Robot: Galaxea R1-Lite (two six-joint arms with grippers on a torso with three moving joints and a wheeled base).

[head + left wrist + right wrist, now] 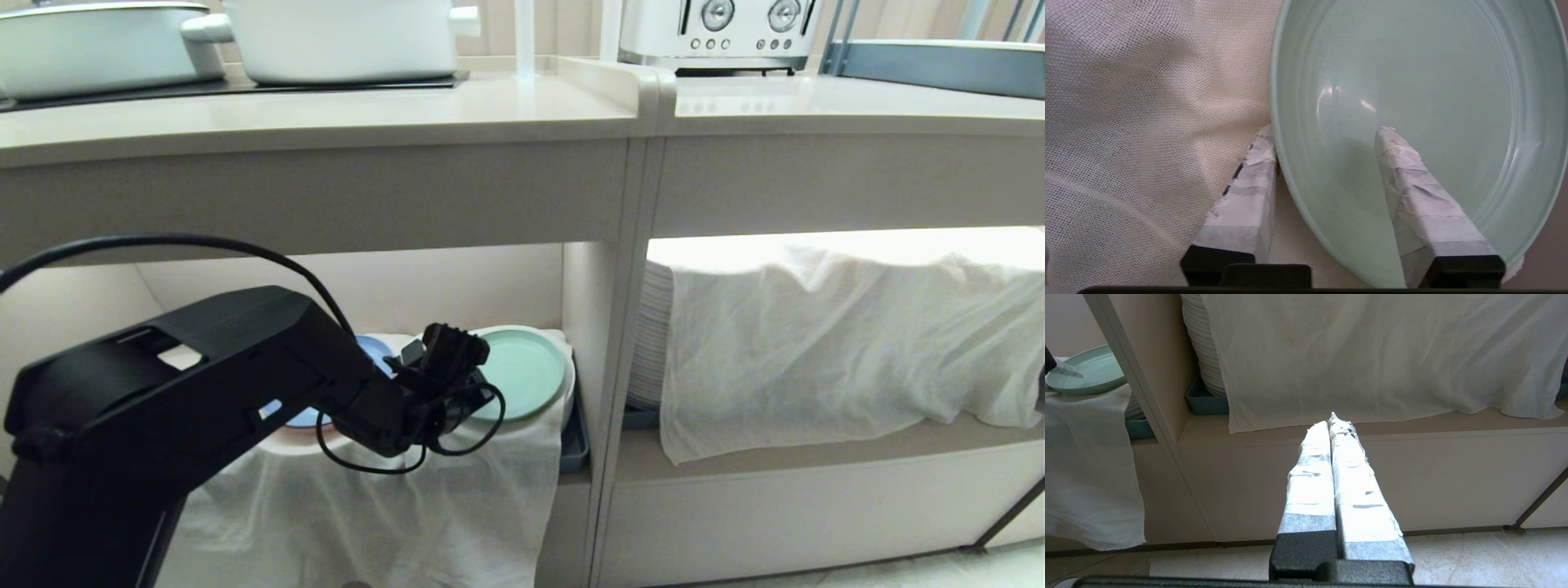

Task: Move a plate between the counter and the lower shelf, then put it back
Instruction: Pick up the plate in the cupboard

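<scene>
A: Left compartment of the lower shelf point(457, 269). The left end effector point(457, 371) reaches in at the near-left rim of the plate point(522, 371), which lies flat on a white cloth point(392, 506) draped over a round mound. A blue plate point(371, 351) sits just beside it on the left, partly hidden by the arm.

B: And the state of the end effector?

A: Partly closed, straddling the rim. In the left wrist view one taped finger point(1249, 196) lies outside, between rim and cloth, and the other lies inside on the plate's floor. Whether the pads already press the rim cannot be told.

B: How is the plate likely to handle?

A: Judged from its look: stiff, fairly light, with a smooth glossy face that may slip under tape. It appears breakable, so a knock against the shelf post is a risk. The low raised rim is the only hold. A pinch at one edge leaves the far side hanging, so the plate may tilt once lifted. The soft cloth beneath may give, or snag on the outer finger.

B: To the right?

A: The right end effector point(1333, 457) is parked low before the right compartment, its fingers pressed together and holding nothing. Above, the counter point(326, 114) carries white pots.
</scene>
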